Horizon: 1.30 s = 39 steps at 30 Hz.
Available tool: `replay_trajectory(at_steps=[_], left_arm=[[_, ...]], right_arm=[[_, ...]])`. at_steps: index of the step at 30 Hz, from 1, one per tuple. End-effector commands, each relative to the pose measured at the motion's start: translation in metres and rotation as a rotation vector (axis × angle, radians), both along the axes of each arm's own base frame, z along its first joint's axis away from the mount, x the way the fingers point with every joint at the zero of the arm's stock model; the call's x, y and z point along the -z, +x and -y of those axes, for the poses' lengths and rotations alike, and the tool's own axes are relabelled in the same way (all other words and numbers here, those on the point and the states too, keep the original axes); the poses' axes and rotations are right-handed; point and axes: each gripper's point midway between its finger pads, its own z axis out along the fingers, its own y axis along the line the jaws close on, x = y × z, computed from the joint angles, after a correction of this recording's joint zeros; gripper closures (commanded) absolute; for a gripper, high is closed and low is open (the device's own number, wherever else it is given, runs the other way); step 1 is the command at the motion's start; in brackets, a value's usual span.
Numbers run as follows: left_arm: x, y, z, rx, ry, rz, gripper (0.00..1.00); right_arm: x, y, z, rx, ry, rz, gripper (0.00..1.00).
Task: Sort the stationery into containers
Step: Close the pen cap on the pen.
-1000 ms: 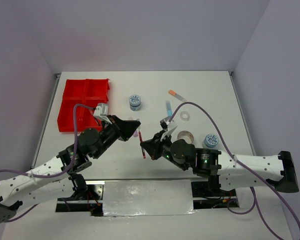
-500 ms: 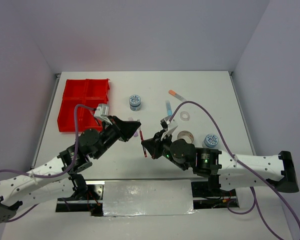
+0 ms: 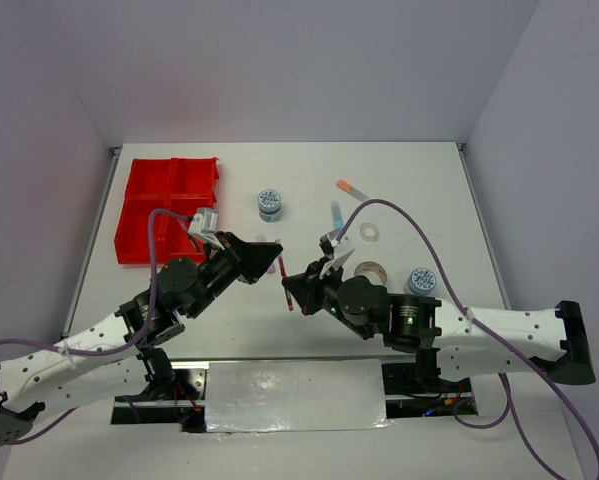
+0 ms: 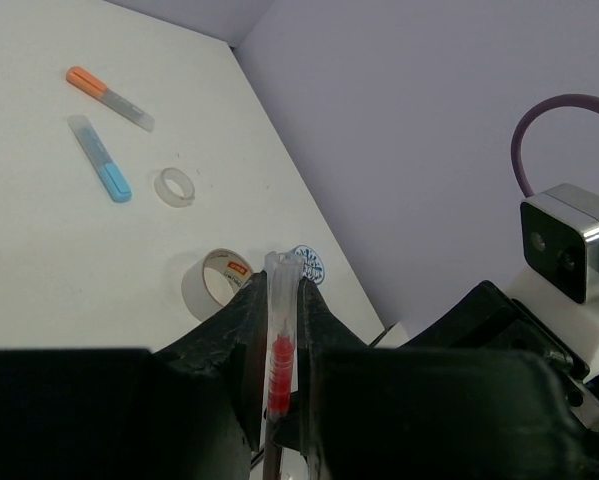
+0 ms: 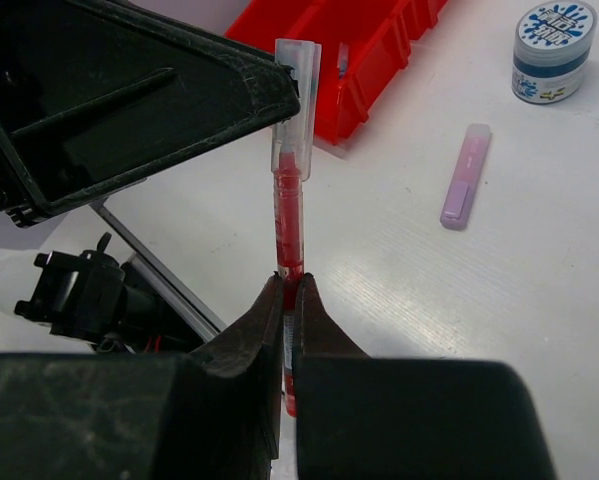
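top view: the left gripper [image 3: 269, 262] and right gripper [image 3: 297, 287] meet tip to tip at table centre, the red pen [image 3: 288, 300] between them, off the table. the red tray [image 3: 144, 190] lies at 10 o'clock from the pen, well apart. one blue-lidded tub [image 3: 270, 204] stands at 12 o'clock and a second tub [image 3: 421, 281] at 3 o'clock, beside the larger tape roll [image 3: 370, 271]. the small tape ring [image 3: 369, 232], light-blue marker [image 3: 335, 214] and orange-capped marker [image 3: 353, 189] lie toward 1 o'clock

left wrist view: the left gripper's fingers press against both sides of the red pen [image 4: 279, 350], clear cap pointing to 12 o'clock. the markers and small tape ring lie at 10 o'clock on the table

right wrist view: the right gripper [image 5: 289, 290] is pinched on the pen's red barrel, and the pen stands up toward 12 o'clock, its cap at the left gripper's black tip. the purple marker [image 5: 465, 176] lies flat at 2 o'clock, the red tray at 1 o'clock behind it
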Motion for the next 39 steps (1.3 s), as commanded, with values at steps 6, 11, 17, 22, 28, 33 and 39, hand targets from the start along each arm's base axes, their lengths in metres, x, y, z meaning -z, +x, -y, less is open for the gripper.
replay_trajectory(at_steps=[6,11,17,22,28,33,39], left_arm=[[-0.008,-0.003,0.002,0.013,-0.049,0.015,1.0],[-0.008,-0.002,0.002,0.007,-0.053,0.006,1.0],[-0.005,-0.001,0.001,-0.002,-0.05,-0.012,1.0],[0.0,0.002,0.005,-0.003,-0.013,-0.031,1.0],[0.006,0.002,0.006,0.001,0.031,-0.03,1.0],[0.007,0.001,0.009,0.015,0.034,-0.04,1.0],[0.006,-0.001,0.021,0.065,0.052,-0.035,0.96]], right_arm=[[-0.04,0.011,0.003,0.064,0.087,0.038,1.0],[-0.042,0.013,0.004,0.08,0.104,0.042,1.0],[-0.048,0.015,0.002,0.091,0.14,0.05,1.0],[-0.054,0.016,0.002,0.077,0.148,0.089,1.0],[-0.055,0.018,0.008,0.092,0.127,0.114,1.0],[-0.055,0.021,0.014,0.111,0.12,0.142,1.0],[-0.067,0.02,0.011,0.088,0.139,0.202,1.0]])
